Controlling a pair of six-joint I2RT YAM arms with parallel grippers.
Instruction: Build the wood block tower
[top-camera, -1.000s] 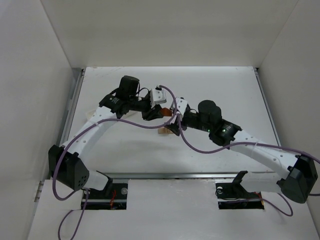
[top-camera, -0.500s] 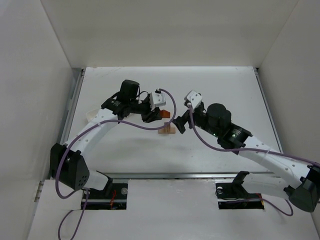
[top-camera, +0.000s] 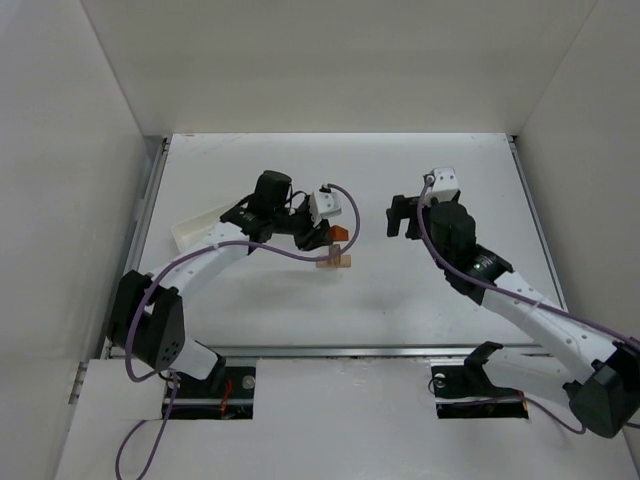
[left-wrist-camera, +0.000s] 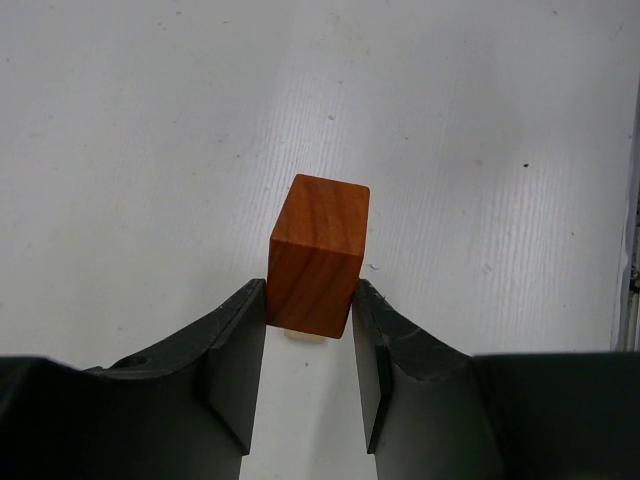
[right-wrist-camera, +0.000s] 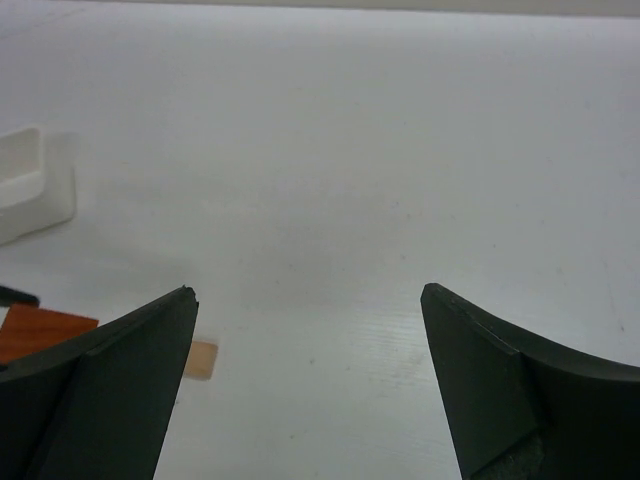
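Note:
My left gripper is shut on the reddish-brown roof piece and holds it just above and behind the pale tan blocks in the middle of the table. In the left wrist view the roof piece is clamped between the fingertips, and a sliver of pale block shows under it. My right gripper is open and empty, off to the right of the blocks. In the right wrist view its gripper stands wide apart, with one pale block end and the roof piece at the lower left.
A long white plastic tray lies at the left, under the left arm; its end shows in the right wrist view. White walls enclose the table on the left, back and right. A purple cable loops over each arm.
My right gripper has drawn back from the blocks, to the right and farther away, with open jaws. My left gripper has come down with the roof piece, closer over the pale blocks.

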